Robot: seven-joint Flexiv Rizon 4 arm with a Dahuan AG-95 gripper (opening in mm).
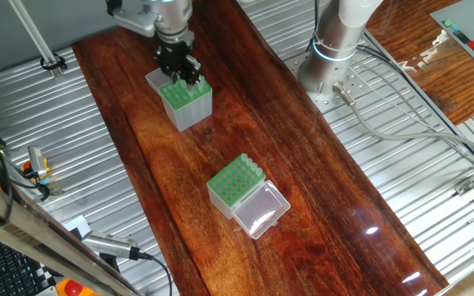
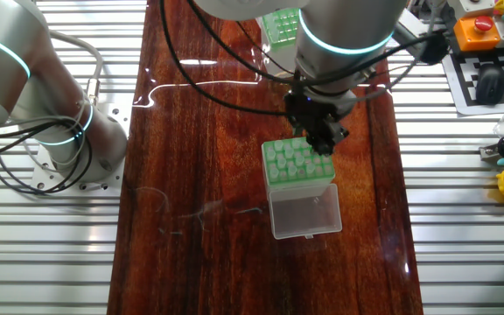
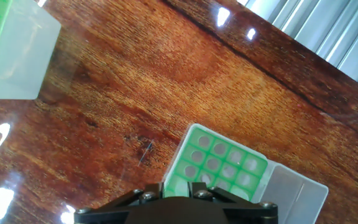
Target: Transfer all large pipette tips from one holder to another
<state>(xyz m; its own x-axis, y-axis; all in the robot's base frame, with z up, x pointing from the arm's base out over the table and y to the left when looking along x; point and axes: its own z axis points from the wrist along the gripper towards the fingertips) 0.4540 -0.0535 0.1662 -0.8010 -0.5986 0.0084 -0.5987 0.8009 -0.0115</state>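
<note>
Gripper low over the taller grey-sided holder, jaw state cannot be told, large pipette tips as pale rounds in its holes, lidded shorter box well apart at 5 o'clock

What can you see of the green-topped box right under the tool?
The box is a small squarish rack with a bright green top plate pierced by rows of round holes, over pale translucent plastic sides. The holes look pale inside; they hold pipette tips. Its clear lid is swung open and lies beside it. It stands upright on the wooden table, with the tool over one edge; contact cannot be told.
</note>
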